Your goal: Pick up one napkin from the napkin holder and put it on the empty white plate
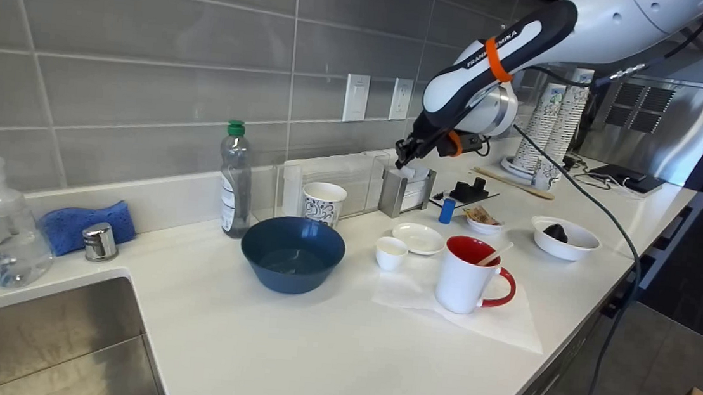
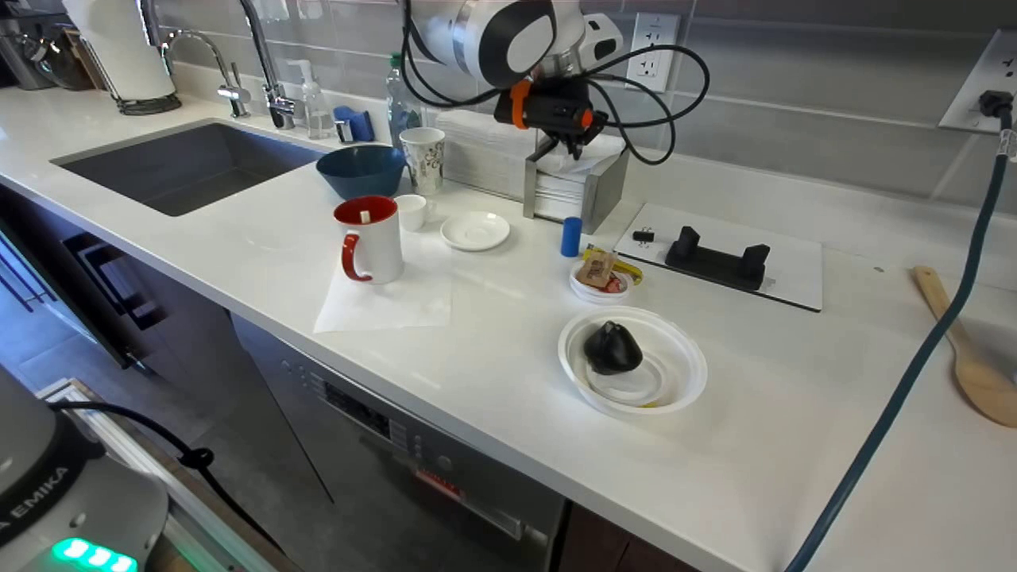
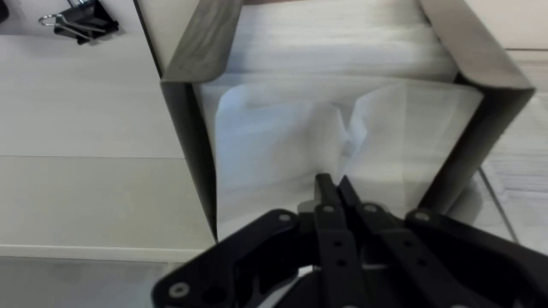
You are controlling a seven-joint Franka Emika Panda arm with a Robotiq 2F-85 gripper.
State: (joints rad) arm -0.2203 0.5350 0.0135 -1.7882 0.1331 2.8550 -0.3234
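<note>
The silver-grey metal napkin holder (image 1: 392, 191) stands by the tiled wall, full of white sheets; it also shows in an exterior view (image 2: 609, 191) and from above in the wrist view (image 3: 201, 47). My gripper (image 1: 401, 156) is over the holder's top, pointing down; it also shows in an exterior view (image 2: 574, 149). In the wrist view the fingertips (image 3: 336, 182) are together at a crease in the top napkin (image 3: 274, 145), which bunches up toward them. They look shut on it. The napkin is still within the holder's sides. The empty white plate (image 1: 419, 238) lies near the holder (image 2: 475, 230).
A small white cup (image 1: 391, 253) and a white-and-red mug (image 1: 460, 283) stand by the plate. A blue bowl (image 1: 292, 253) and patterned paper cup (image 2: 424, 155) are further along. A blue cap (image 2: 571, 237), a packet bowl (image 2: 597, 292) and a white bowl (image 2: 691, 373) are near the holder.
</note>
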